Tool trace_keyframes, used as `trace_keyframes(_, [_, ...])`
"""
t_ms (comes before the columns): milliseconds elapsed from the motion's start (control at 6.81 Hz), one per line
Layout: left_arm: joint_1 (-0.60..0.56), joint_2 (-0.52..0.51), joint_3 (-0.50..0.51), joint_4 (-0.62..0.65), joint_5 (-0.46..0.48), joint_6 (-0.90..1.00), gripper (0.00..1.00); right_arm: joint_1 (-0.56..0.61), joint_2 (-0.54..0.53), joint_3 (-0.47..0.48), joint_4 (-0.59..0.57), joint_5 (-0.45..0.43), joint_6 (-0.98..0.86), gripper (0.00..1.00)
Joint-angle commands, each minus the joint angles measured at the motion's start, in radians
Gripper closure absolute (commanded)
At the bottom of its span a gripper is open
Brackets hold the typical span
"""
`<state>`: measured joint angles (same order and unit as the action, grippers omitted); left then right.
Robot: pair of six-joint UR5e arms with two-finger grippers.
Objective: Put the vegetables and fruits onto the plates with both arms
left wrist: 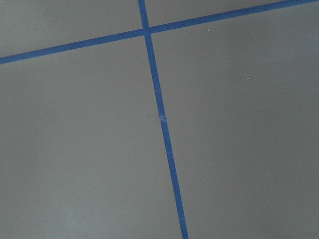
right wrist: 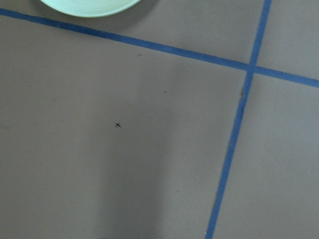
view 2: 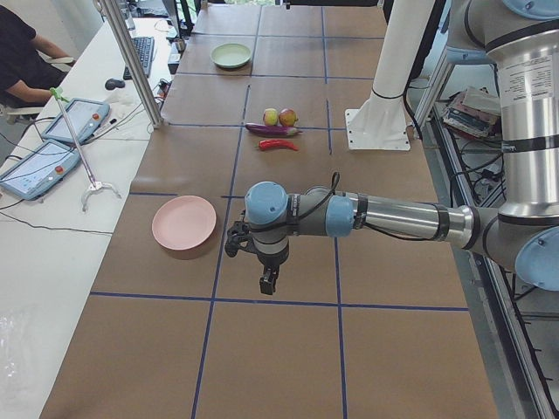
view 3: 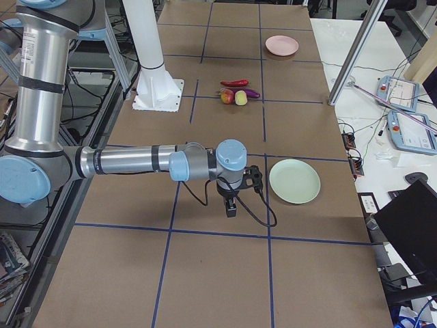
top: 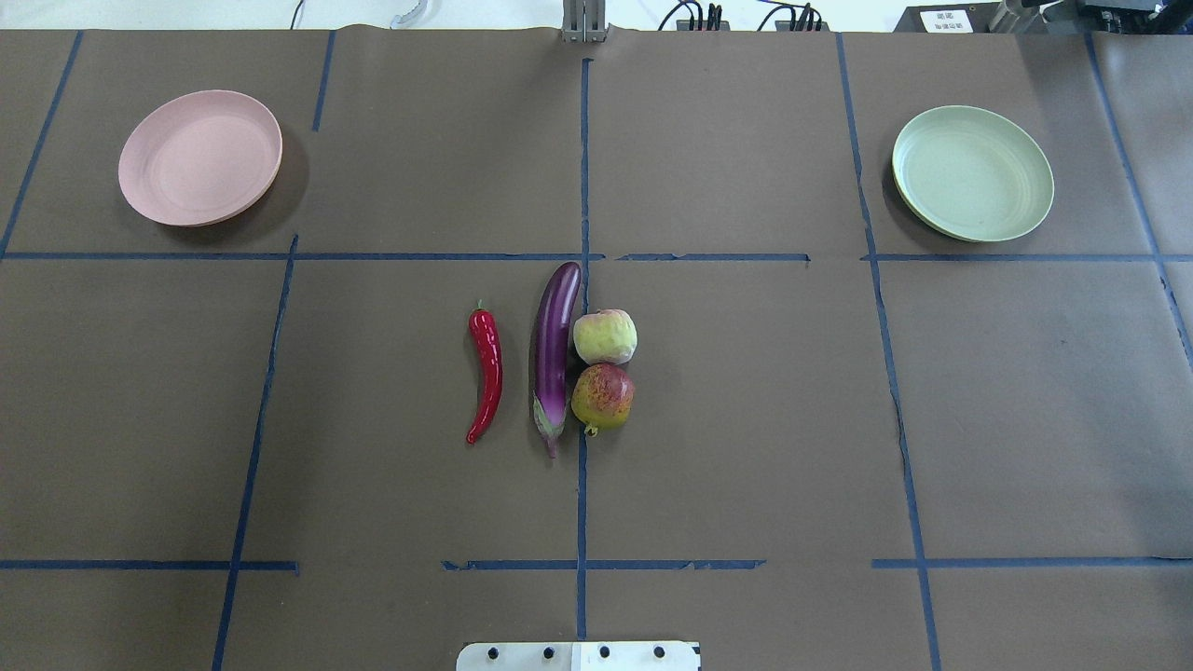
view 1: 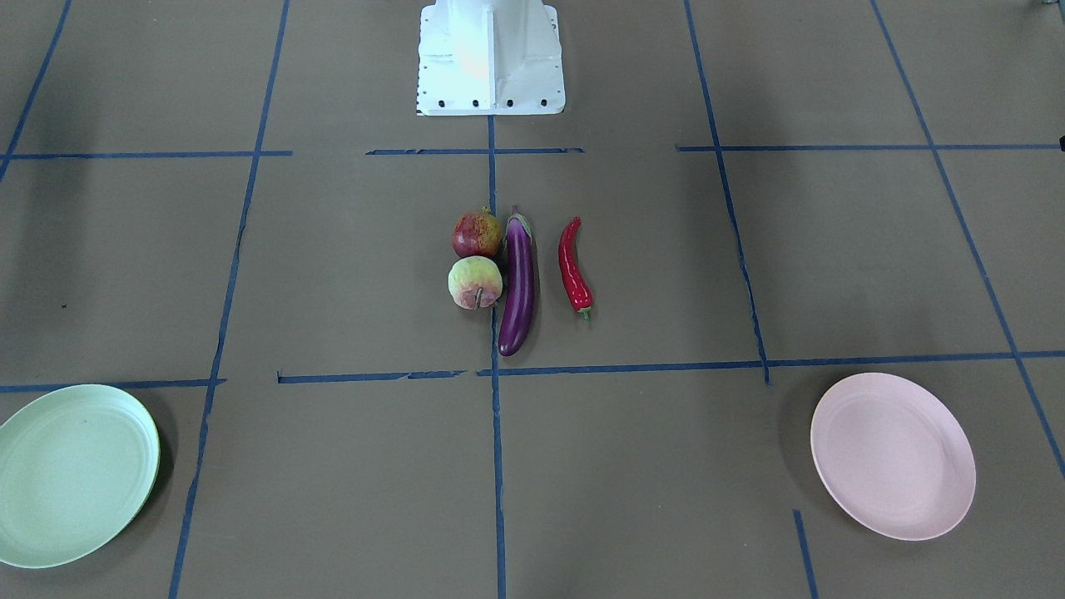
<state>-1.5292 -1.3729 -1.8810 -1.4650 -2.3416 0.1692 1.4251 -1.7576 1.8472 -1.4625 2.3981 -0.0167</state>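
Observation:
The purple eggplant (top: 554, 359), the red chili (top: 486, 373), the pale apple-like fruit (top: 605, 336) and the mottled pomegranate (top: 603, 397) lie together at the table's middle. The chili lies apart to the left; the two fruits touch the eggplant's right side. The pink plate (top: 199, 157) sits far left and the mint green plate (top: 972, 172) far right, both bare. My left gripper (view 2: 268, 281) hangs over the table near the pink plate (view 2: 183, 222). My right gripper (view 3: 231, 207) hangs near the green plate (view 3: 294, 181). I cannot tell whether either is open.
The white base block (view 1: 491, 58) stands at the robot's edge. Blue tape lines cross the brown table. A side bench with tablets (view 2: 52, 148), a metal post (view 2: 131, 61) and a seated person (view 2: 22, 61) lie beyond the far edge.

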Motion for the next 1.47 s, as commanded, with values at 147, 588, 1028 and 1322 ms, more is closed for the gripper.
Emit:
trace_keyframes(147, [0.000, 0.008, -0.004, -0.017, -0.002, 0.001, 0.00, -0.242, 0.052, 0.058, 0.325, -0.025, 0.559, 0.00])
trace_keyframes(588, [0.000, 0.011, -0.004, -0.017, -0.002, -0.007, 0.00, -0.530, 0.256, 0.118, 0.323, -0.190, 1.061, 0.00])
trace_keyframes(1028, [0.001, 0.011, -0.003, -0.015, -0.002, -0.008, 0.00, -0.821, 0.537, 0.103, 0.139, -0.434, 1.421, 0.01])
trace_keyframes(1322, [0.001, 0.011, 0.003, -0.015, -0.004, -0.008, 0.00, -0.919, 0.784, 0.004, -0.076, -0.543, 1.582, 0.02])
